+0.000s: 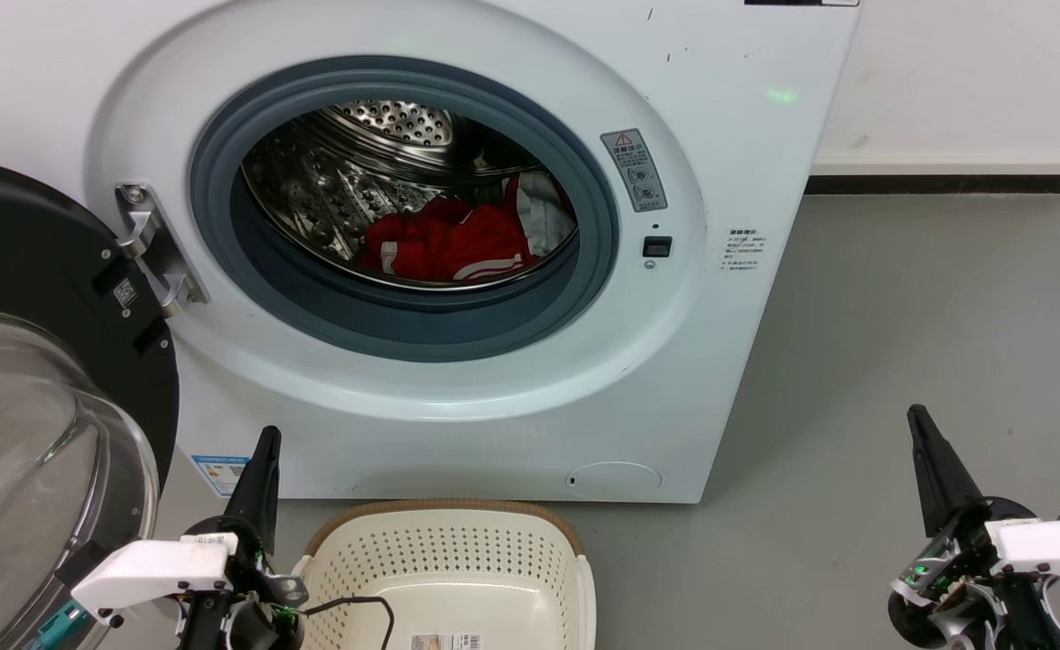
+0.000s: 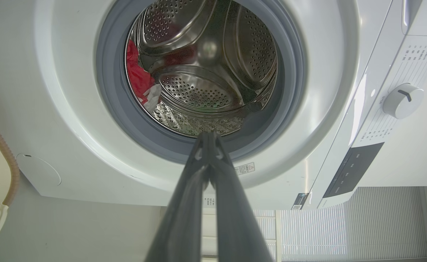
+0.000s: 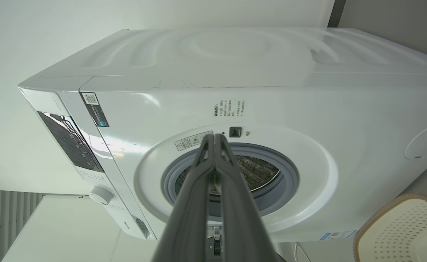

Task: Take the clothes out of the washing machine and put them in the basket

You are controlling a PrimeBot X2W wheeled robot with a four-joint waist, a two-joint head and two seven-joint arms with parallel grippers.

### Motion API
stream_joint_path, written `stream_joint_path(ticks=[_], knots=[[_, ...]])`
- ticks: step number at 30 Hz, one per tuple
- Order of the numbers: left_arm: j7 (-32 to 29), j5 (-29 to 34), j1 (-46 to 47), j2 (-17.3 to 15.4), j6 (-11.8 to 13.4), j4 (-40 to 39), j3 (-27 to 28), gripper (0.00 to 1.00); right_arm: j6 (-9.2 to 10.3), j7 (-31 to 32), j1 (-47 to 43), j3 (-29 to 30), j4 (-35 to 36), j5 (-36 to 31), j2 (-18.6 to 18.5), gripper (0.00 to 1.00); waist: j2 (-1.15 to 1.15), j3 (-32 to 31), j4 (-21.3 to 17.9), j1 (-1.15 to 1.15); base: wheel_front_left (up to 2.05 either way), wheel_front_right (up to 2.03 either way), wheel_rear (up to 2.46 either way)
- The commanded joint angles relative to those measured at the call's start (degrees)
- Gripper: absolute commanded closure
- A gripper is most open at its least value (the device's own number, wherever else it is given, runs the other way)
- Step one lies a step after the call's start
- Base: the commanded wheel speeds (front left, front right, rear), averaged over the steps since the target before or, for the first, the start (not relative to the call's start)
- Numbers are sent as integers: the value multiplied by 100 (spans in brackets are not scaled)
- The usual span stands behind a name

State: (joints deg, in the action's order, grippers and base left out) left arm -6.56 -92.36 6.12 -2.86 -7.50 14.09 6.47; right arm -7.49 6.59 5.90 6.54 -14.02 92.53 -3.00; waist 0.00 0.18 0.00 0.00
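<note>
The white washing machine (image 1: pixel 458 397) stands in front of me with its porthole door (image 1: pixel 33 361) swung open to the left. Red clothes (image 1: pixel 453 239) with white stripes lie in the bottom of the steel drum (image 1: pixel 376 144); a red fold of clothes (image 2: pixel 138 76) also shows in the left wrist view. The cream basket (image 1: pixel 449 560) sits on the floor below the opening, with nothing in it but a label. My left gripper (image 1: pixel 266 435) is shut, low beside the basket's left. My right gripper (image 1: pixel 916 415) is shut, well to the right over the floor.
Grey floor (image 1: pixel 900 343) stretches to the right of the machine, up to a white wall with a dark skirting strip (image 1: pixel 936 183). The open door crowds the left side. A thin black cable (image 1: pixel 358 603) hangs over the basket's near left.
</note>
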Motion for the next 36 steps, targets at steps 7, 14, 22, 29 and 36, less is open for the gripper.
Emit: stream_joint_path(ticks=[7, 14, 22, 29, 36], knots=[[-11, -12, 35, -3, -13, -2, 15, 100, 0, 1, 73, -4, -8, -25, 19, 100, 0, 0, 0, 0, 0, 0, 0], [-11, -12, 35, -3, -13, -2, 15, 100, 0, 1, 73, -4, -8, -25, 19, 100, 0, 0, 0, 0, 0, 0, 0], [-11, -12, 35, -3, -13, -2, 15, 100, 0, 1, 73, -4, -8, -25, 19, 100, 0, 0, 0, 0, 0, 0, 0], [1, 0, -7, 1, 1, 17, -2, 0, -1, -1, -10, 0, -13, 1, 0, 0, 0, 0, 0, 0, 0, 0, 0], [136, 104, -154, 13, 2, 24, -18, 0, 0, -135, -152, -39, -106, -100, 5, 0, 0, 3, 1, 0, 0, 0, 0]])
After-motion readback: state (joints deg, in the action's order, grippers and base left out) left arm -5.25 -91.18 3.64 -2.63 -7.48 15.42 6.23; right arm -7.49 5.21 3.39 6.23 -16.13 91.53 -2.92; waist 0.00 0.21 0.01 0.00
